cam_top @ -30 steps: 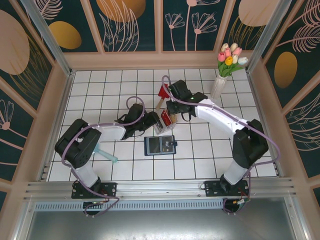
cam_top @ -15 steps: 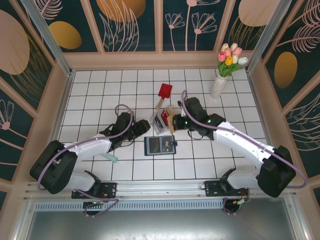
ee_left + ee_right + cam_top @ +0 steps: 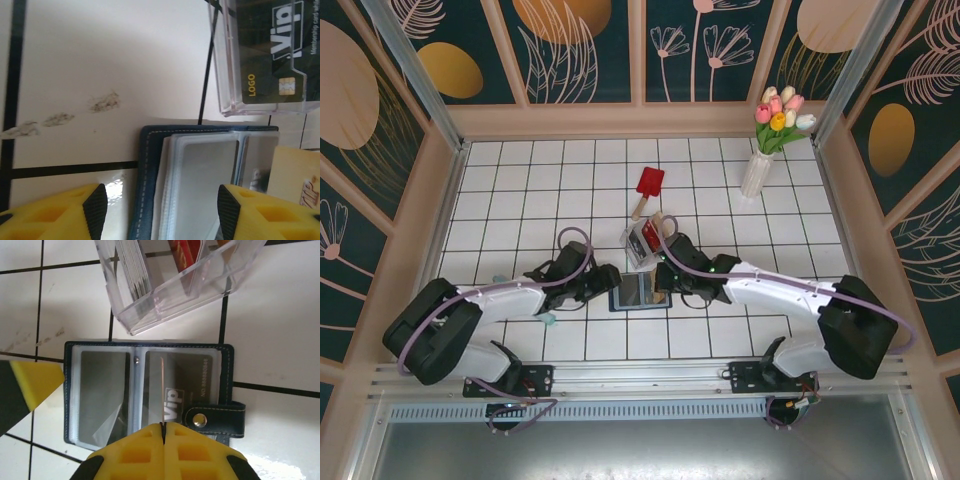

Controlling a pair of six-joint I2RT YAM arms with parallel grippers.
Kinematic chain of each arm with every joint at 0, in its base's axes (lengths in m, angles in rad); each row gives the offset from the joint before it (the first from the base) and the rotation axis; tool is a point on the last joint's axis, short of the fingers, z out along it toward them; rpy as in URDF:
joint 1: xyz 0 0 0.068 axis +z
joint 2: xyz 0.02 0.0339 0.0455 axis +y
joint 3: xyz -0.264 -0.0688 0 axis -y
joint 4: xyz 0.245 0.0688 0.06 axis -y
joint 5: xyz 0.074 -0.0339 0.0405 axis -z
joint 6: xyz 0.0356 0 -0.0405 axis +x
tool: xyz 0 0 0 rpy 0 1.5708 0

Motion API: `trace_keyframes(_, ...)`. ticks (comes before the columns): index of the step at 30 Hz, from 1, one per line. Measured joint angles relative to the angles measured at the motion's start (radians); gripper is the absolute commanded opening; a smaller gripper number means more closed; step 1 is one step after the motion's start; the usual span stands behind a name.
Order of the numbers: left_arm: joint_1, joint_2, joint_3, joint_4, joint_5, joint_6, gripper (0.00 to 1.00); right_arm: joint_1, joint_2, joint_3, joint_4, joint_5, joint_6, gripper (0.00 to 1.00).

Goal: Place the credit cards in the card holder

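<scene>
The right hand (image 3: 164, 426) was pinched shut on a credit card (image 3: 163, 390), which it held on edge. Directly beneath that hand, the card holder (image 3: 100, 390) lay open on the bench (image 3: 280, 340). Whether the card touched its sleeves could not be told. The left hand (image 3: 161, 205) stood wide, jaws apart over the holder's stitched edge. Just beyond both hands sat a clear box (image 3: 150, 305) holding other cards (image 3: 187, 255).

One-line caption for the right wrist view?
Right gripper holds a card edge-on over the open card holder, clear box beyond.
</scene>
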Motion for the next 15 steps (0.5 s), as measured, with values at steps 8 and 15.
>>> trace_keyframes(8, -0.03, 0.039, 0.01, 0.049, 0.005, -0.008, 0.6, 0.043, 0.08, 0.023, 0.022, 0.028, 0.012, 0.0)
trace_keyframes(15, -0.034, 0.048, 0.011, 0.068, 0.005, -0.019, 0.56, 0.068, 0.122, 0.038, 0.064, 0.029, 0.045, 0.05)
